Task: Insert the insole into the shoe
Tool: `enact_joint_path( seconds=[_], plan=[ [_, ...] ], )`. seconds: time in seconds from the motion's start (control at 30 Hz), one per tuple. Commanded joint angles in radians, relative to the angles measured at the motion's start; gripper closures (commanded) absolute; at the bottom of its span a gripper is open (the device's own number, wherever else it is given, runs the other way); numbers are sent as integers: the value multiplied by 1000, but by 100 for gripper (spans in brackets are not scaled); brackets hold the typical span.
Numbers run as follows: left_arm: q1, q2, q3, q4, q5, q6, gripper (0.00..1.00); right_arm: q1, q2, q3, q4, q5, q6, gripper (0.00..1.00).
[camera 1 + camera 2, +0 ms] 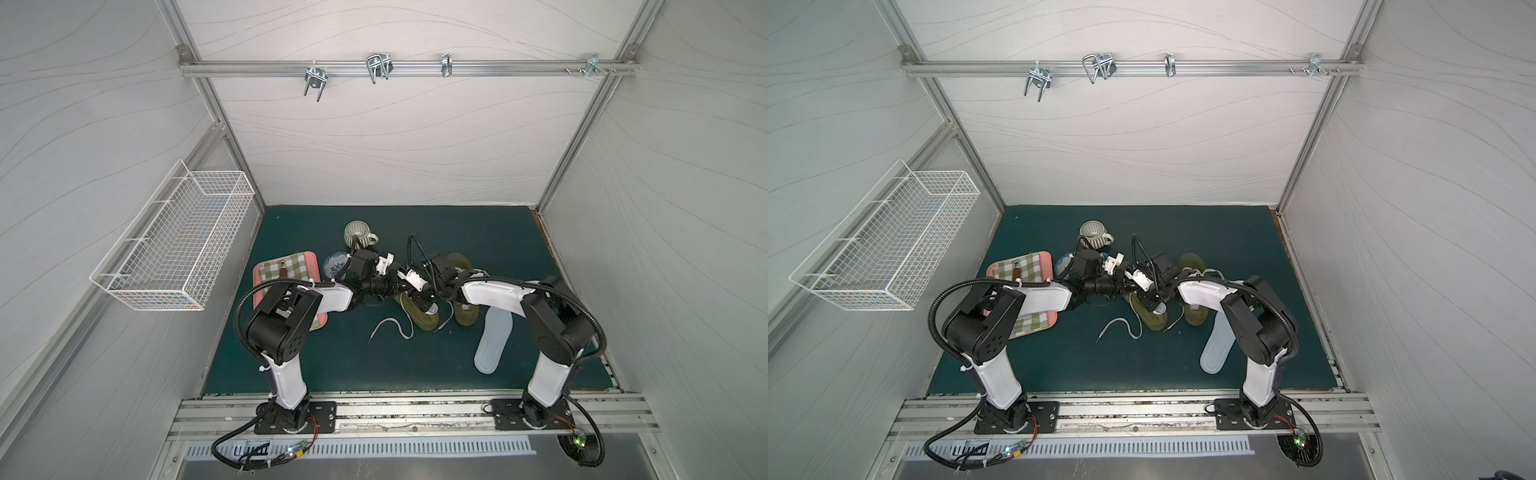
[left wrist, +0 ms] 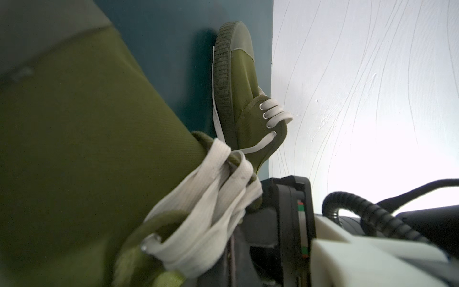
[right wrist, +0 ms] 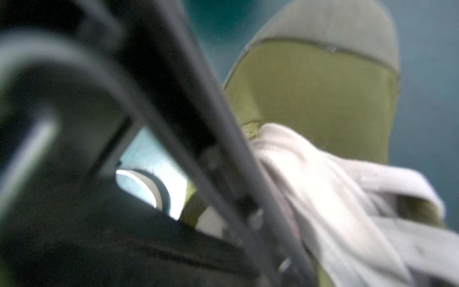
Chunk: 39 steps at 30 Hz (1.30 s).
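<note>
Olive canvas shoe (image 1: 424,319) mid-table: both arms fold inward over it, left tool (image 1: 392,291) clenched, right tool (image 1: 428,306) state indiscernible; pink tray (image 1: 256,276) carries checked cloth (image 1: 293,266).

- Olive-green canvas with darker ribbed rubber toe and sole: shoe (image 1: 424,320) at mat centre; same colours on the second shoe (image 1: 466,318), just toward three o'clock.
- Off-white: laces (image 1: 390,328).
- Plain pale bluish white: insole (image 1: 494,340), toward four o'clock.
- Dark teal: mat (image 1: 353,365).
- Salmon pink: tray (image 1: 321,322), toward nine o'clock; green-and-white check on its cloth (image 1: 299,266).
- Blue-and-white pattern: plate (image 1: 332,264).
- Grey-green with vertical stripes: mug (image 1: 357,235), toward twelve o'clock.
- White wire grid: basket (image 1: 174,249).
- Pale grey with thin wavy lines: walls (image 1: 395,145).
</note>
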Motion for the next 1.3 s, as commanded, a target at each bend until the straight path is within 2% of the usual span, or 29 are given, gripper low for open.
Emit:
enact_joint_path(
  seconds=[0.0,0.2,0.4,0.7,0.9,1.07,1.13,1.27],
  plan=[
    [-19,15,7,42,67,-16,100,-6,4,49,34,-50,-1,79],
    [-16,12,1,22,42,4,100,29,-43,55,-105,-21,-12,45],
    [-16,8,11,3,-2,6,100,81,-95,52,-246,57,-13,32],
    [-16,6,49,-67,-23,34,100,97,-174,74,-441,156,-11,24],
    [-16,6,52,-68,-34,29,100,97,-179,72,-507,192,-2,25],
    [-14,-6,42,-46,-48,20,100,89,-209,76,-529,164,56,25],
    [-10,-2,43,-39,-51,14,100,63,-235,85,-538,118,92,25],
    [1,18,51,6,-50,-4,100,7,-263,123,-594,108,143,26]
  ],
)
